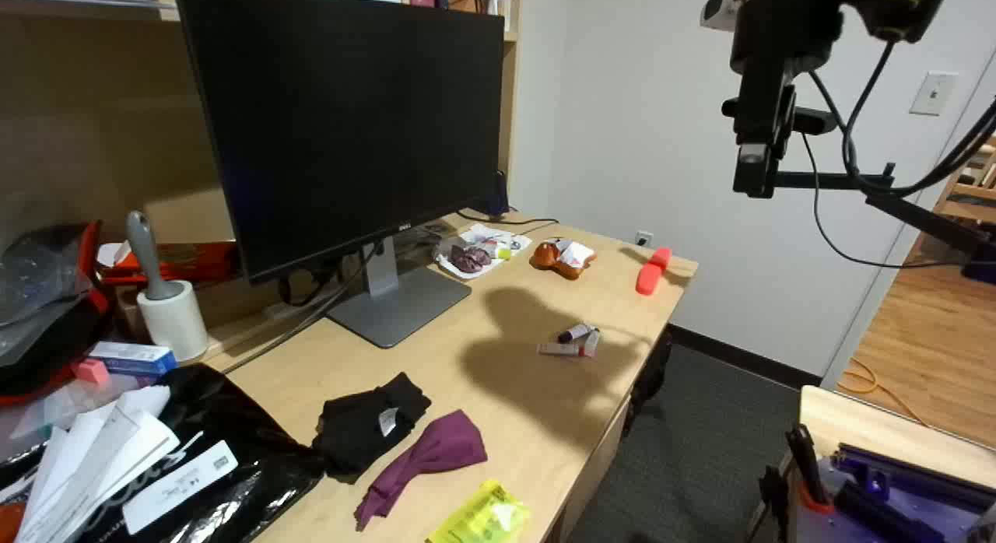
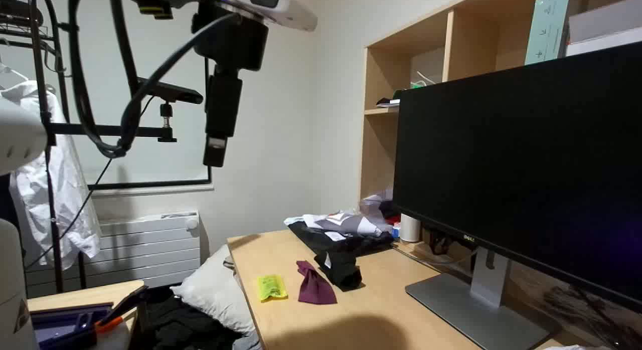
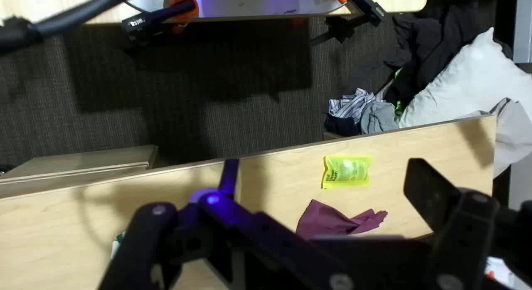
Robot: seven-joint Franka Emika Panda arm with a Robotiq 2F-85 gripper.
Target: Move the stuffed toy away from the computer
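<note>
Noted at far left, in an exterior view: lint roller (image 1: 173, 313), upright (handle up). Logged next: computer (image 1: 350, 123), dark of screen, standing on the desk (image 1: 440, 356). Recorded nearer the camera: black cloth (image 1: 354, 432), then purple cloth (image 1: 440, 450), then yellow packet (image 1: 478, 520). Found farther right: white mat or tray (image 1: 476, 232) (cannot tell which), and just beside it the stuffed toy (image 1: 562, 263), orange-brown with a pale part, resting on the desk to the right of the computer. Marked next: small tubes (image 1: 577, 332), grouped near the desk edge, then red strip (image 1: 652, 274). Sighted at far right: gripper (image 1: 755, 183), raised, well apart from the toy. Checked wrist view: saw fingers (image 3: 430, 194) spread wide (yellow packet and purple cloth visible between).
</note>
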